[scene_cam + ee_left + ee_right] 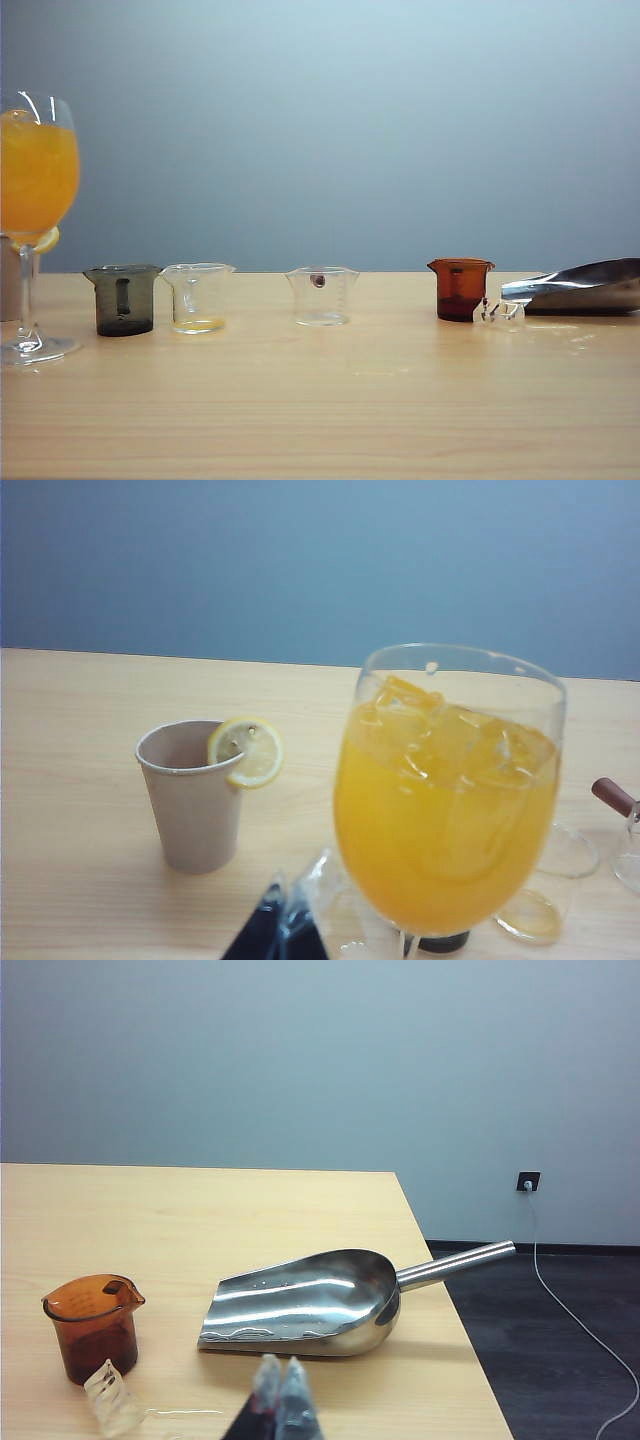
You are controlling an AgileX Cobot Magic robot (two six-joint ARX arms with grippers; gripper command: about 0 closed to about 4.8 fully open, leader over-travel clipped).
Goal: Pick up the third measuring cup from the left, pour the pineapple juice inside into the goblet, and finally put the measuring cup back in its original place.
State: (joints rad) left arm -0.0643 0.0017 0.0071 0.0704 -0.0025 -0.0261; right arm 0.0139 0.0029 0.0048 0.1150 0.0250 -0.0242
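Observation:
The third measuring cup point(321, 295), clear with a dark dot near its rim, stands upright mid-table and looks empty. No pineapple juice shows in it. At the far left stands the goblet point(37, 170) point(445, 810), filled nearly to the rim with orange drink and ice. My left gripper point(285, 925) is shut with nothing in it, above the table to the left of the goblet's bowl. Just as empty and shut, my right gripper point(280, 1385) hangs over the table before a metal scoop. Neither gripper appears in the exterior view.
Left of the third cup stand a smoky grey cup point(123, 298) and a clear handled cup point(197, 297) with a yellow film at its bottom. An amber cup point(461, 289) point(92, 1325), a small clear ridged piece point(112, 1398) and the steel scoop point(310, 1302) lie right. A paper cup point(192, 800) carries a lemon slice point(246, 751).

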